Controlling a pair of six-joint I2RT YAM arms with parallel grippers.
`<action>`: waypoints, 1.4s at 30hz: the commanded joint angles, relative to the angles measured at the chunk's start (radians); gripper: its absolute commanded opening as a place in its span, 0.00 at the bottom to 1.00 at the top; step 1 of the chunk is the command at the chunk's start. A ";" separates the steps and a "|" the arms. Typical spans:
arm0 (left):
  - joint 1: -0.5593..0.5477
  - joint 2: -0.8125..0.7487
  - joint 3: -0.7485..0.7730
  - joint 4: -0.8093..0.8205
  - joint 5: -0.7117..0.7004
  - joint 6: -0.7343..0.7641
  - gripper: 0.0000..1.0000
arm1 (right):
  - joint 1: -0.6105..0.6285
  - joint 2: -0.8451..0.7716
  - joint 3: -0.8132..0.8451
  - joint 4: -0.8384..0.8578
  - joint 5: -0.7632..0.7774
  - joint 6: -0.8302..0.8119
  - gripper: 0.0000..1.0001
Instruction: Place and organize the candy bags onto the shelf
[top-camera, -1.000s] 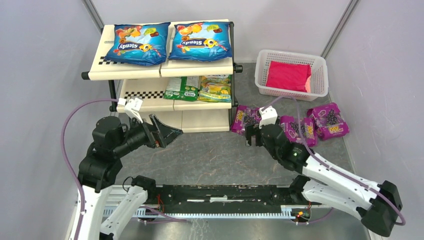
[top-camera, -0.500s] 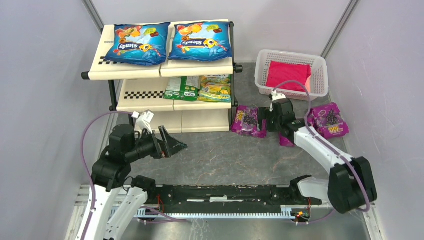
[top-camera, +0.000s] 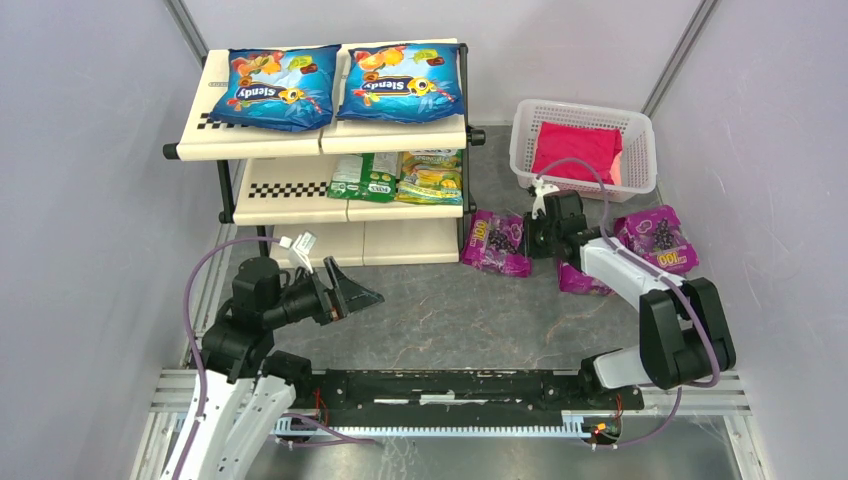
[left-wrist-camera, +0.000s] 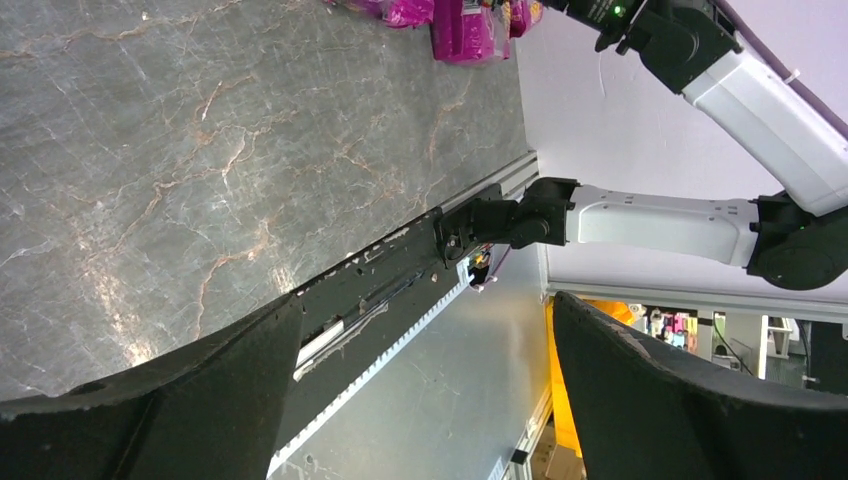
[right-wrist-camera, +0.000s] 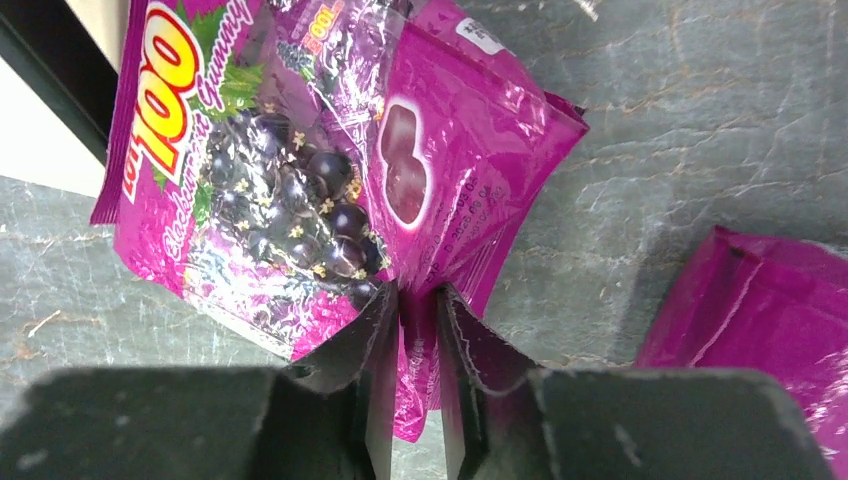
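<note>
Right gripper (right-wrist-camera: 418, 300) is now sitting at the near edge of the leftmost purple bag (right-wrist-camera: 300, 180). A second ago it was hanging higher; since then the right arm has been coming down toward the purple cluster. In the right wrist view the two fingers are drawn almost together, with the bag's magenta seam nipped between them, so it is pinching the bag. The bag is still lying flat on the table just right of the shelf (top-camera: 290, 190), close to its bottom corner, so the lift is not yet begun. Left gripper (left-wrist-camera: 428, 300) is pulling back toward its own base, jaws spread wide and holding nothing. It is hovering in front of the shelf's lowest tier. On the shelf, two blue bags (top-camera: 275, 88) are filling the top tier and two green-yellow bags (top-camera: 400, 177) are occupying the right of the middle tier. A second purple bag (top-camera: 580, 280) is lying partly under the right forearm, and a third (top-camera: 655, 240) is lying further right. All three purples are still off the rack and the bottom tier looks bare, likely the destination. Judgement: the grasp is on a thin seam and may slip on lifting.
</note>
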 joint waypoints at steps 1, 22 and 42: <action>-0.003 0.032 -0.021 0.094 0.029 -0.049 1.00 | 0.011 -0.059 -0.084 -0.004 -0.109 -0.015 0.20; -0.003 0.100 -0.160 0.267 0.098 -0.087 1.00 | 0.116 -0.283 -0.157 -0.307 -0.032 -0.068 0.14; -0.003 0.111 -0.212 0.321 0.117 -0.097 1.00 | 0.569 -0.427 -0.061 -0.410 0.237 0.104 0.94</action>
